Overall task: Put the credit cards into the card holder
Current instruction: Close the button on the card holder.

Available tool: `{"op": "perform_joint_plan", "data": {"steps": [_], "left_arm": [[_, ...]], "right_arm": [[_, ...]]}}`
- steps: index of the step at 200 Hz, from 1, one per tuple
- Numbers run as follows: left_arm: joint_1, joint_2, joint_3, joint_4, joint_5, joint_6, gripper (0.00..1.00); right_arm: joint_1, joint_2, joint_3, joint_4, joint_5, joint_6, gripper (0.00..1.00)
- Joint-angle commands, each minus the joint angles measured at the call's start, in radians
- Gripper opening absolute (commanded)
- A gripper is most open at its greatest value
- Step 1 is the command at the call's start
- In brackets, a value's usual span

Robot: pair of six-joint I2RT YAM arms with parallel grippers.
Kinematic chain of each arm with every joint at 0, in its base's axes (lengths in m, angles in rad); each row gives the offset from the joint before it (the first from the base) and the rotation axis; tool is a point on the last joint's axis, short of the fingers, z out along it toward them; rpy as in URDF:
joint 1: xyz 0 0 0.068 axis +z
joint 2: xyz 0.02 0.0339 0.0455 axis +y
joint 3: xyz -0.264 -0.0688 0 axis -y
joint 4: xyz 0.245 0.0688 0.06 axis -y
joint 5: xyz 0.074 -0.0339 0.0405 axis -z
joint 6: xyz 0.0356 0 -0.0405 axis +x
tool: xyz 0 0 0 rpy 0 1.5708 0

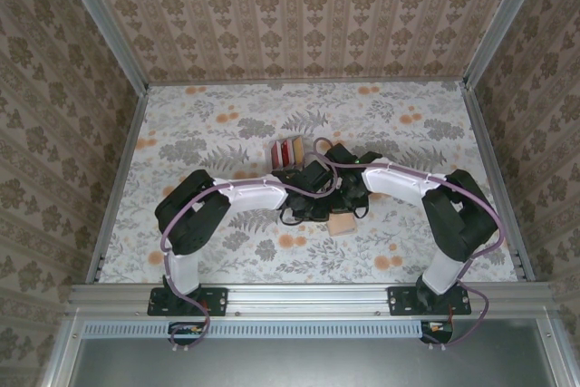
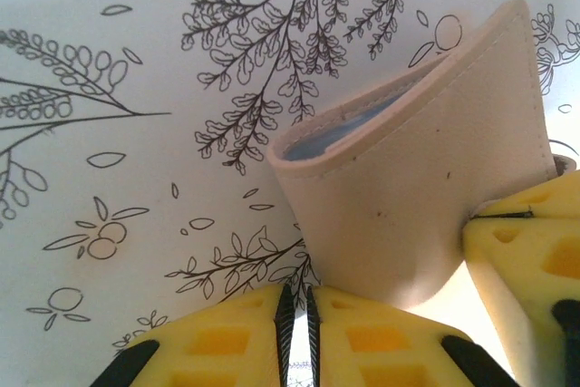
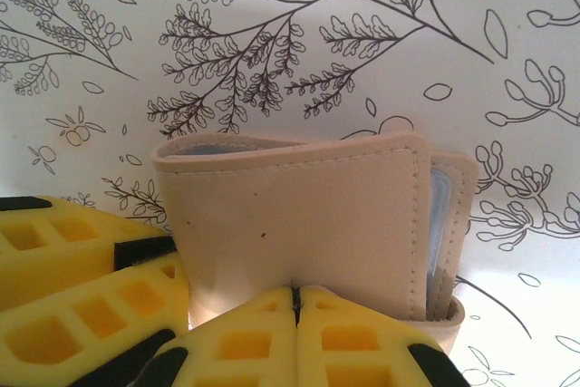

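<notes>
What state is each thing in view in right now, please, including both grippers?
wallet: folded, slightly agape, blue lining showing.
cards: upright in their small rack, not yet in the wallet.
left gripper: slightly open, tips at the wallet's lower edge.
right gripper: closed, tips at the wallet's base.

The card holder [image 3: 299, 215] is showing a matt, leather-like skin with stitched edges. Inside it, a smoother grey-blue lining [image 3: 439, 210] is peeking out. Behind it, the surface [image 3: 272, 33] is wearing a smooth printed covering. Below it, the right pincer [image 3: 294, 295] is presenting matt yellow plastic.
</notes>
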Motion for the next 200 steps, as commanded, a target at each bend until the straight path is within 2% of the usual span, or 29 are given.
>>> {"op": "perform_joint_plan", "data": {"steps": [1, 23, 72, 91, 133, 200], "left_arm": [[0.0, 0.015, -0.026, 0.025, 0.007, 0.021, 0.18], [0.004, -0.002, -0.048, 0.028, -0.001, 0.021, 0.18], [0.018, -0.026, -0.06, 0.03, -0.012, 0.023, 0.18], [0.018, -0.027, -0.056, 0.029, -0.013, 0.023, 0.18], [0.018, -0.044, -0.07, 0.045, -0.026, 0.011, 0.18], [0.017, -0.056, -0.082, 0.039, -0.034, 0.011, 0.18]], "right_arm": [[0.027, 0.113, -0.066, -0.013, 0.131, 0.017, 0.05], [0.026, 0.066, -0.079, 0.007, 0.117, 0.023, 0.04], [0.015, -0.202, -0.1, 0.071, 0.056, 0.055, 0.05], [-0.009, -0.256, -0.098, 0.056, 0.041, 0.048, 0.06], [-0.023, -0.221, -0.081, -0.013, 0.07, 0.003, 0.06], [-0.031, -0.153, -0.112, 0.015, 0.08, 0.034, 0.05]]}}
